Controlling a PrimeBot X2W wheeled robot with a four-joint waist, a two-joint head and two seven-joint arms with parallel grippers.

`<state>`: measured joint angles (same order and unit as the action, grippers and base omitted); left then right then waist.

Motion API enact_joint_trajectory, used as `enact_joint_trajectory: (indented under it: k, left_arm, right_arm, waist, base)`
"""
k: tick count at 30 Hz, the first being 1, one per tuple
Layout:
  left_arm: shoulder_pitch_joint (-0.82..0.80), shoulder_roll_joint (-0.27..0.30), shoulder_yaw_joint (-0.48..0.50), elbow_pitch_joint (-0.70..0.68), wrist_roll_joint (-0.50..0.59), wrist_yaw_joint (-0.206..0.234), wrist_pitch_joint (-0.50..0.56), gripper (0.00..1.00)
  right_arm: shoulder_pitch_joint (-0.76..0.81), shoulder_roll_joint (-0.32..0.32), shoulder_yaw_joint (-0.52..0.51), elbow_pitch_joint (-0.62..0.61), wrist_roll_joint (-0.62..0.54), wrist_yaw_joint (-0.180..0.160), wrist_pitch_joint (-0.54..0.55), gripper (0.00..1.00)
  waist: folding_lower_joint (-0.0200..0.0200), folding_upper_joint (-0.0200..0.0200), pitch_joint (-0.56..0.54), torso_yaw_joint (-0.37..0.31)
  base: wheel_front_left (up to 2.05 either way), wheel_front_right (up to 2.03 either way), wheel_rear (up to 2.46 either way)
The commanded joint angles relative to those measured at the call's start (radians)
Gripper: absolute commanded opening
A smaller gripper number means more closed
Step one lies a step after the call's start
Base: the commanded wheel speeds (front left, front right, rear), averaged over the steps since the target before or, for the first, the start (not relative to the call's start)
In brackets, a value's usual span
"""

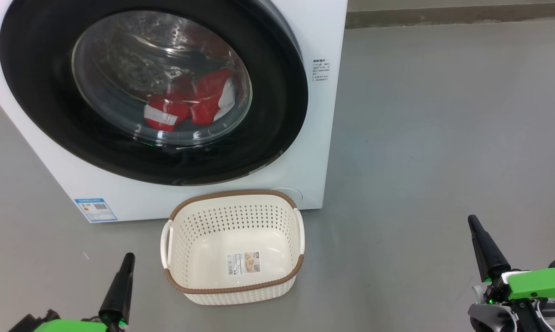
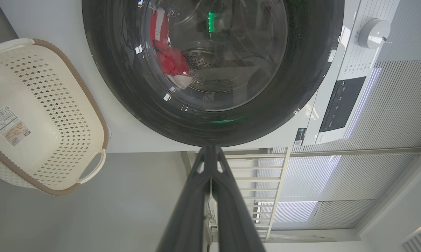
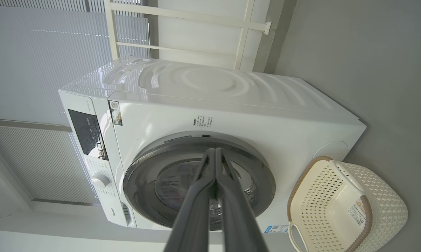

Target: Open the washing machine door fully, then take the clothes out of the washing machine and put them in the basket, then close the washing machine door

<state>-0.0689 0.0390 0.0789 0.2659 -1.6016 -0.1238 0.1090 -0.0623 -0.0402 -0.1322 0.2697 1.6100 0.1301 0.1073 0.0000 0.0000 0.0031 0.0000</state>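
We face the shut washing machine door [image 1: 155, 83], glossy black rim around bulging glass showing red-and-white clothes [image 1: 185, 105]; our left pincer [image 1: 128, 258] and right pincer [image 1: 472, 222] closed, empty.

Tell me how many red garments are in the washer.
2, seen through the washing machine door: the left garment lying low, the right garment touching it, slightly higher. Others may hide behind the door's black rim.

Bright even light; sharp; reflections on washing machine door [image 1: 153, 90].
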Motion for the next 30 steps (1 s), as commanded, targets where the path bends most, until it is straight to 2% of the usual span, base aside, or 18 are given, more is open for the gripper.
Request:
enact_joint_trajectory:
  k: [1, 9, 10, 18, 22, 26, 30]
  left_arm:
    - [-0.039, 0.011, 0.034, -0.021, -0.007, -0.007, 0.004, 0.0]
    - [-0.039, 0.011, 0.034, -0.021, -0.007, -0.007, 0.004, 0.0]
    - [0.0, 0.0, 0.0, 0.0, 0.0, 0.0, 0.0, 1.0]
    - [0.031, -0.014, -0.014, 0.058, -0.001, 0.0, -0.006, 1.0]
    - [0.023, -0.013, -0.023, 0.058, -0.002, 0.0, -0.016, 1.0]
    - [0.016, -0.011, -0.032, 0.059, 0.003, 0.0, -0.029, 1.0]
    - [0.006, -0.006, -0.043, 0.057, 0.02, 0.0, -0.043, 1.0]
  right_arm:
    - [-0.046, -0.01, 0.019, -0.025, -0.001, 0.001, 0.006, 0.0]
    - [-0.046, -0.01, 0.019, -0.025, -0.001, 0.001, 0.006, 0.0]
    - [0.0, 0.0, 0.0, 0.0, 0.0, 0.0, 0.0, 1.0]
    - [0.035, 0.022, 0.016, 0.061, 0.002, 0.0, -0.008, 1.0]
    - [0.026, 0.021, 0.033, 0.061, 0.001, 0.0, -0.018, 1.0]
    - [0.017, 0.019, 0.053, 0.062, -0.008, 0.0, -0.03, 1.0]
    - [0.004, 0.017, 0.072, 0.062, -0.025, 0.0, -0.044, 1.0]
  waist:
    - [0.0, 0.0, 0.0, 0.0]
    - [0.0, 0.0, 0.0, 0.0]
    - [0.0, 0.0, 0.0, 0.0]
    - [0.0002, 0.0, 0.002, 0.0]
    - [0.0023, 0.0, -0.001, 0.0]
    - [0.0003, 0.0, 0.0, 0.0]
    - [0.0001, 0.0, 0.002, 0.001]
  base:
    - [0.0, 0.0, 0.0]
    - [0.0, 0.0, 0.0]
    - [0.0, 0.0, 0.0]
    - [0.0, 0.0, 0.0]
    - [0.0, 0.0, 0.0]
    - [0.0, 0.0, 0.0]
    - [0.0, 0.0, 0.0]
